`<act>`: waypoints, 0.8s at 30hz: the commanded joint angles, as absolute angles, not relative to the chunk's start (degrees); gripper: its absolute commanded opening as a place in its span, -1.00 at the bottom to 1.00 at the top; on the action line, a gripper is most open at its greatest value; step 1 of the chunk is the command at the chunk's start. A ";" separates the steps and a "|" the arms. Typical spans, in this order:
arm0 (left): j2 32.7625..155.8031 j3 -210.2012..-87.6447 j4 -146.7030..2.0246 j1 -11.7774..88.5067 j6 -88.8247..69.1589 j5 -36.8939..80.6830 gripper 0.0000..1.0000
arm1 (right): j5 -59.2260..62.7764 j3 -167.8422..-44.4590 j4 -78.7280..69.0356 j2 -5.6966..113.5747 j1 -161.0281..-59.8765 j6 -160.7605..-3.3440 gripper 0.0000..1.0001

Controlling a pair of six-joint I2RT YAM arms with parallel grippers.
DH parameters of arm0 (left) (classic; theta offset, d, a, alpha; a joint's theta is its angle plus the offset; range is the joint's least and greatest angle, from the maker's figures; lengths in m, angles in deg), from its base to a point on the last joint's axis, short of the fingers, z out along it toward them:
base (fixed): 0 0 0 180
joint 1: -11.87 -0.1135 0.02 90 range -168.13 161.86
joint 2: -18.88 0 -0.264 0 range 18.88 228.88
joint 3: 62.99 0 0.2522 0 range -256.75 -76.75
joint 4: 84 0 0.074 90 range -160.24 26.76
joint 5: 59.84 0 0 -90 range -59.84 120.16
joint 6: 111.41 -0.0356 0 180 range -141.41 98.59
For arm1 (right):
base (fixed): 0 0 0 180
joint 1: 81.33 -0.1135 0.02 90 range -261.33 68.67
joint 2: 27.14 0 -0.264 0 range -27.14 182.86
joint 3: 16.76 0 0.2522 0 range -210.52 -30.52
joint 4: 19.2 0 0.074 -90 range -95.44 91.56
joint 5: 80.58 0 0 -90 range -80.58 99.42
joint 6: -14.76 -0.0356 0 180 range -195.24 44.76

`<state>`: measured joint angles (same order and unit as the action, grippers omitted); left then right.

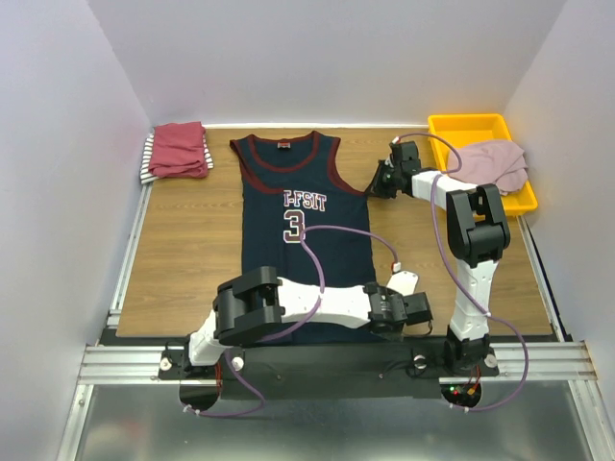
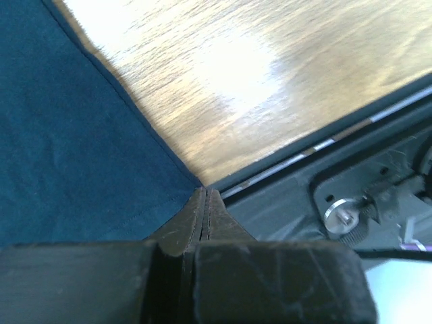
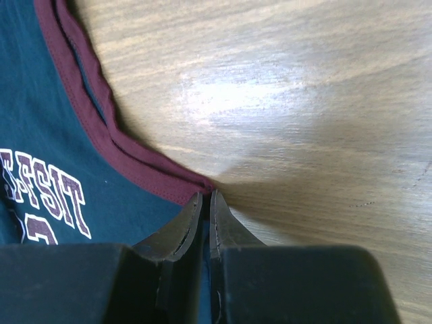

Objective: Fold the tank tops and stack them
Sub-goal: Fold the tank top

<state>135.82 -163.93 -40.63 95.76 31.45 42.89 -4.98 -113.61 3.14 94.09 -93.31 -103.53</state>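
At the far left of the table [image 1: 192,250], the dark-red top [image 1: 180,149] sits folded on the striped top [image 1: 147,161], so that is the stack you build on. Centre stage, the navy jersey [image 1: 303,216] lies flat and face up, white number 3 [image 1: 294,228] showing, neck to the far side. Here's your left gripper [image 2: 205,194]: fingers pressed together right on the jersey's near right hem corner, at the table's near edge. There's only a sliver of cloth in that bite, so I'd judge it the weaker hold. Further back, your right gripper [image 3: 208,197] is closed to a hairline on the maroon trim [image 3: 145,169] at the bottom of the right armhole, a thicker, safer purchase. Lift both together, just enough to clear the wood. Hold that edge taut between them and carry it leftward in step, so the fold runs straight down the jersey. Rise unevenly and the hem will likely slip out. Far right, the dusty-pink top [image 1: 495,163] lies in the yellow tray [image 1: 459,125].
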 commanded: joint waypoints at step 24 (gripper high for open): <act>136.56 -168.68 -37.72 96.68 27.28 45.01 -0.19 | -4.73 -116.65 2.73 95.38 -92.49 -103.71 -0.96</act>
